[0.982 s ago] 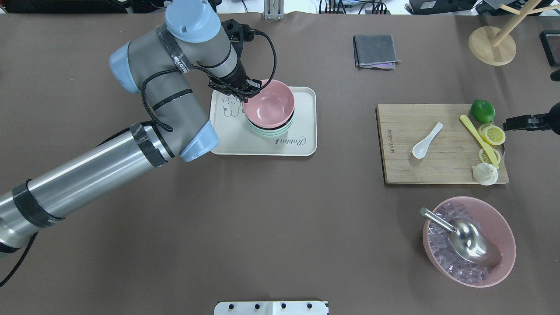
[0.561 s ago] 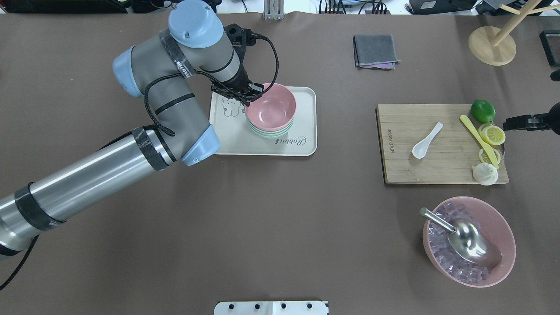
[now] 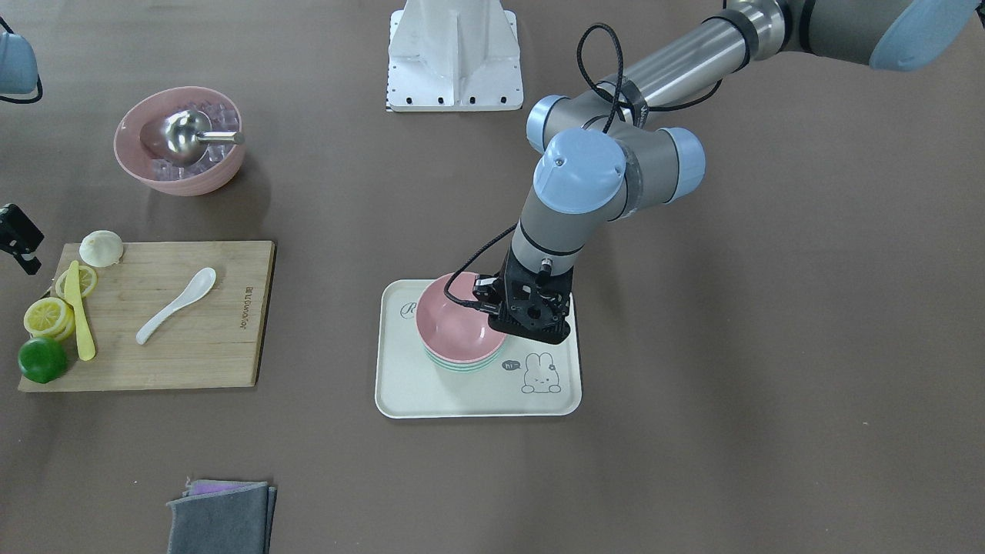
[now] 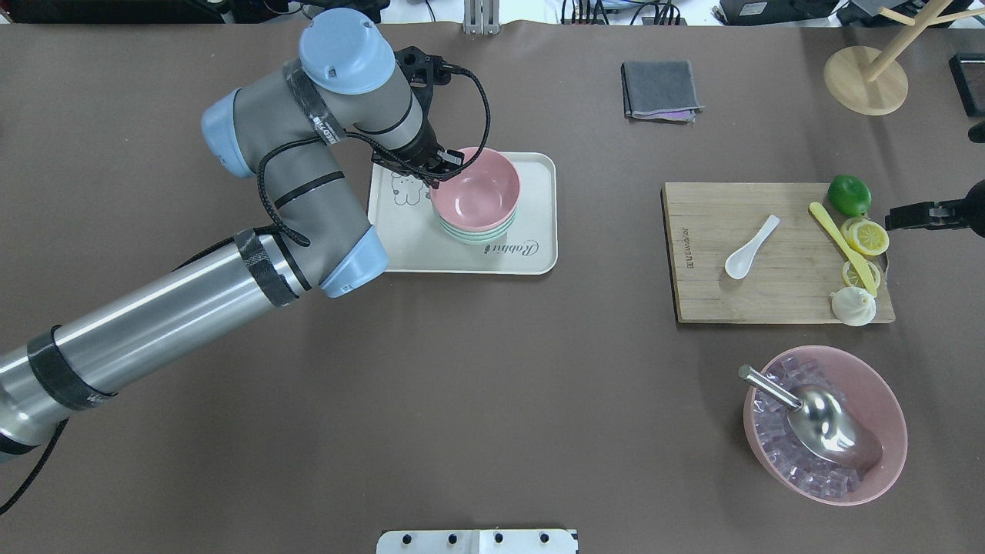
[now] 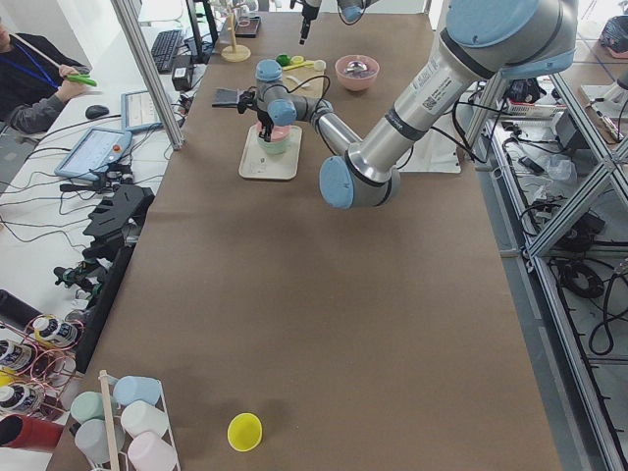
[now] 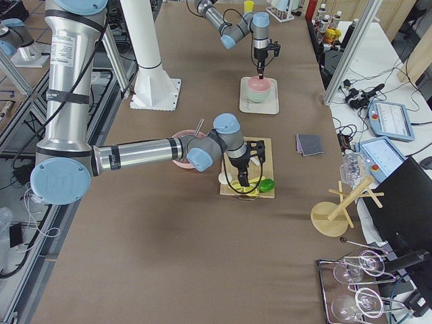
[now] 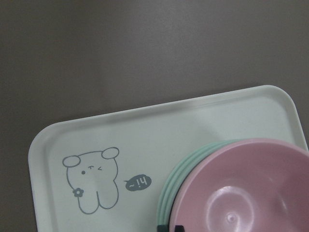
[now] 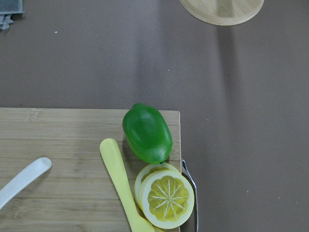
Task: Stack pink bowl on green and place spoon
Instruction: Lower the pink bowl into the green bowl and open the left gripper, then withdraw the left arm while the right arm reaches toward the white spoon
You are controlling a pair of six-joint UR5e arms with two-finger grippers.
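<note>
The pink bowl (image 4: 477,188) sits level on top of the stacked green bowls (image 4: 473,233) on a pale tray (image 4: 431,246). My left gripper (image 4: 445,165) is at the pink bowl's left rim, its fingers astride the rim and shut on it. In the left wrist view the pink bowl (image 7: 241,193) fills the lower right, with green rims (image 7: 169,193) showing beside it. The white spoon (image 4: 750,248) lies on the wooden cutting board (image 4: 716,292), far to the right. My right gripper (image 4: 893,219) hovers at the board's right edge, away from the spoon; I cannot tell whether it is open or shut.
On the board lie a lime (image 4: 849,195), a yellow knife (image 4: 839,242), lemon slices (image 4: 866,236) and a white bun (image 4: 853,306). A large pink bowl of ice (image 4: 885,400) with a metal scoop (image 4: 831,419) stands front right. A grey cloth (image 4: 660,90) and a wooden stand (image 4: 866,81) are at the back.
The pink bowl went from slightly raised to seated on the green bowls. My left arm shifted slightly with it. The right arm has not moved.
</note>
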